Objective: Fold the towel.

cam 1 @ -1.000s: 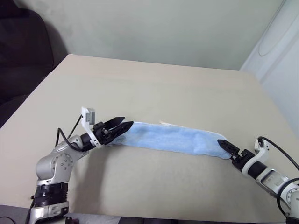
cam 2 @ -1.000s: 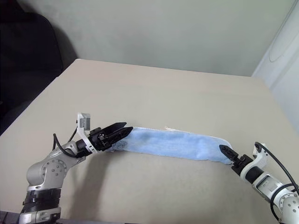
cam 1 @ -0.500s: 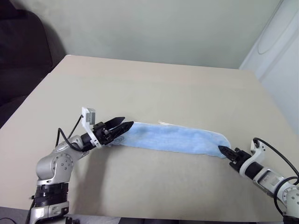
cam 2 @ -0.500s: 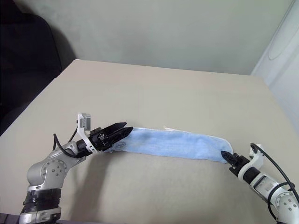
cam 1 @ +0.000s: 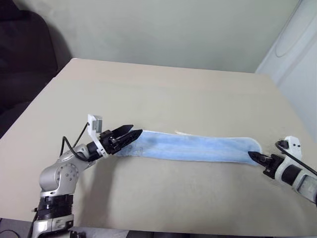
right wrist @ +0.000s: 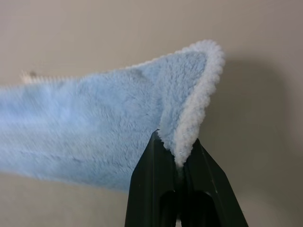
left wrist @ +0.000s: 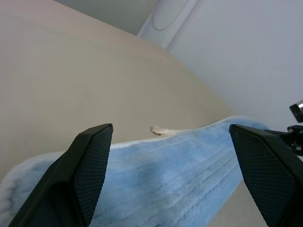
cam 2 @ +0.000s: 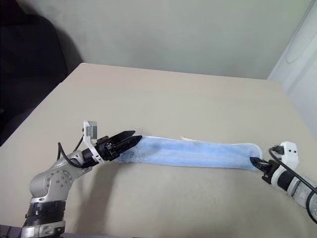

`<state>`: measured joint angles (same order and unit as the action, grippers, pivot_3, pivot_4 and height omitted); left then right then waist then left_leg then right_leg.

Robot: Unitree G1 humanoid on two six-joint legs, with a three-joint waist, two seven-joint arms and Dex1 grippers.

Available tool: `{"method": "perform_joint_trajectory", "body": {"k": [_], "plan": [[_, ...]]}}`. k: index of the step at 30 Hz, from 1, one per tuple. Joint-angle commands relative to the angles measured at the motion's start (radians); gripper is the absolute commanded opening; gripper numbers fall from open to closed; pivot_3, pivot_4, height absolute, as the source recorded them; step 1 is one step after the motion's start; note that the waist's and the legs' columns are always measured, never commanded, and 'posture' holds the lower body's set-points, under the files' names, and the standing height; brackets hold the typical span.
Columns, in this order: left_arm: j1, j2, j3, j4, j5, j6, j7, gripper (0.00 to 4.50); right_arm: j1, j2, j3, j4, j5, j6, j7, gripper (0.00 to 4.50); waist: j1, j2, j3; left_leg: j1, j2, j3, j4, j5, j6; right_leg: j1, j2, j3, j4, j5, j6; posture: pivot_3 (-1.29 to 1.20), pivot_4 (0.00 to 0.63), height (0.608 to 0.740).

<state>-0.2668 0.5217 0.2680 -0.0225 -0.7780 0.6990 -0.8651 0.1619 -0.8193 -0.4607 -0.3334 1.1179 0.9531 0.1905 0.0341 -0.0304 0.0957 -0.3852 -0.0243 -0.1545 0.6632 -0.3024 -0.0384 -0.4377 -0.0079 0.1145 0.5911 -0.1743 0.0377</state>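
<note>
Change: right pincer (cam 1: pixel 253 156) was spread at the towel's (cam 1: pixel 193 147) right end a second ago; now it is clamped on that end and has drawn it out to the right, so the cloth lies longer and straighter than before. Left pincer (cam 1: pixel 134 133) has kept its place.
Right pincer: its two black fingers (right wrist: pixel 156 189) are pressed together on the white stitched edging at the towel's right tip, as the right wrist view shows; the tip stands up in a small peak just above the fingers.
Left pincer: fingers (left wrist: pixel 90 165) spread wide apart, one on each side of the towel's left end; in the left wrist view the blue terry runs between them with a gap at each finger, so nothing is gripped here.
Towel: a long narrow light-blue band stretched across the near half of the counter (cam 1: pixel 163 94), from the left pincer to the right pincer, sloping slightly toward the near edge at its right end.
Towel detail: white edging runs along the far long side; a small pale scrap, perhaps a tag, sticks out from that side near the middle (cam 1: pixel 181 132).
Counter: plain beige top; the towel lies well apart from its far edge.
Beyond: a pale wall (cam 1: pixel 173 29) behind the counter.
</note>
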Motion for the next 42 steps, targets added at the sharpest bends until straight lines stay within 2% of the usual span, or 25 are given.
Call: {"method": "perform_joint_trajectory", "body": {"k": [1,4,13,17,19,22,25,28,29,30,33,37,42], "plan": [[-0.026,-0.002,0.000,-0.007,0.005,-0.028,-0.007,4.27,0.032,-0.099,-0.057,-0.028,-0.104,-0.024,0.104,0.02,0.000,0.000,0.000,0.000,0.000,0.000,0.000,0.000,0.000,0.000,0.000,0.000,0.000,0.000,0.000,0.00,0.150,0.740],[-0.037,-0.007,-0.011,0.006,0.013,-0.037,-0.009,4.27,0.015,-0.154,-0.053,-0.009,-0.165,-0.040,0.167,0.02,-0.001,0.000,0.000,-0.002,0.000,0.001,0.000,0.000,0.000,0.000,0.000,0.000,-0.001,-0.001,0.001,0.00,0.150,0.740],[-0.052,-0.022,-0.023,0.021,0.026,-0.049,-0.017,4.27,-0.158,-0.349,0.207,-0.203,-0.398,-0.116,0.356,0.02,-0.007,0.003,0.002,-0.001,0.001,0.003,0.000,0.002,0.000,0.002,0.001,0.000,0.000,-0.001,0.003,0.00,0.150,0.740],[-0.053,-0.026,-0.026,0.021,0.026,-0.051,-0.015,4.27,-0.246,-0.364,0.319,-0.249,-0.444,-0.121,0.423,0.02,-0.005,0.002,0.002,0.003,0.001,0.003,0.000,0.003,0.001,0.003,0.001,0.000,0.000,0.000,0.005,0.00,0.150,0.740],[-0.054,-0.029,-0.028,0.022,0.028,-0.053,-0.014,4.27,-0.316,-0.356,0.402,-0.280,-0.466,-0.121,0.461,0.02,-0.003,0.002,0.002,0.002,0.000,0.002,0.001,0.005,0.002,0.003,0.001,0.000,0.000,0.000,0.005,0.00,0.150,0.740],[-0.056,-0.036,-0.027,0.019,0.023,-0.053,-0.012,4.27,-0.487,-0.257,0.609,-0.271,-0.534,-0.086,0.480,0.02,-0.005,0.001,0.003,0.002,0.000,0.003,0.001,0.006,0.002,0.003,0.001,0.001,-0.001,0.000,0.005,0.00,0.150,0.740],[-0.052,-0.041,-0.029,0.012,0.022,-0.054,-0.008,4.27,-0.574,-0.178,0.735,-0.213,-0.612,-0.071,0.485,0.02,-0.006,-0.002,0.003,0.003,0.001,0.001,0.001,0.006,0.002,0.003,0.002,0.000,-0.002,0.000,0.005,0.00,0.150,0.740],[-0.042,-0.043,-0.027,0.000,0.019,-0.055,-0.003,4.27,-0.634,-0.101,0.814,-0.157,-0.666,-0.065,0.492,0.02,-0.001,-0.002,0.004,0.002,0.000,0.000,0.001,0.008,0.003,0.003,0.000,0.000,-0.002,0.008,0.004,0.00,0.150,0.740],[-0.038,-0.042,-0.025,-0.008,0.017,-0.053,0.000,4.27,-0.648,-0.076,0.835,-0.141,-0.681,-0.063,0.494,0.02,-0.001,-0.002,0.004,0.002,-0.001,0.000,0.001,0.008,0.004,0.003,0.000,0.000,-0.001,0.014,-0.003,0.00,0.150,0.740],[-0.034,-0.041,-0.022,-0.014,0.014,-0.052,0.003,4.27,-0.656,-0.058,0.853,-0.126,-0.697,-0.065,0.498,0.02,0.000,-0.002,0.004,0.003,-0.001,0.000,0.001,0.010,0.008,0.003,0.000,0.000,-0.002,0.016,-0.004,0.00,0.150,0.740],[-0.026,-0.037,-0.010,-0.022,0.010,-0.051,0.010,4.27,-0.661,-0.028,0.861,-0.097,-0.724,-0.059,0.507,0.02,0.000,-0.002,0.004,0.003,0.000,-0.002,0.000,0.013,0.011,0.004,0.000,-0.001,-0.002,0.016,-0.004,0.00,0.150,0.740],[-0.019,-0.033,-0.004,-0.027,0.006,-0.050,0.013,4.27,-0.645,-0.009,0.814,-0.102,-0.699,-0.043,0.530,0.97,0.000,-0.002,0.004,0.002,0.000,-0.002,0.000,0.010,0.003,0.004,0.000,-0.001,-0.003,0.016,-0.004,0.00,0.150,0.740],[-0.021,-0.036,-0.008,-0.028,0.007,-0.048,0.016,4.27,-0.622,0.022,0.688,-0.160,-0.607,-0.022,0.551,2.73,0.000,-0.002,0.004,0.002,-0.001,-0.002,0.000,0.009,0.000,0.004,0.000,-0.001,-0.003,0.015,-0.005,0.00,0.150,0.740]]}}
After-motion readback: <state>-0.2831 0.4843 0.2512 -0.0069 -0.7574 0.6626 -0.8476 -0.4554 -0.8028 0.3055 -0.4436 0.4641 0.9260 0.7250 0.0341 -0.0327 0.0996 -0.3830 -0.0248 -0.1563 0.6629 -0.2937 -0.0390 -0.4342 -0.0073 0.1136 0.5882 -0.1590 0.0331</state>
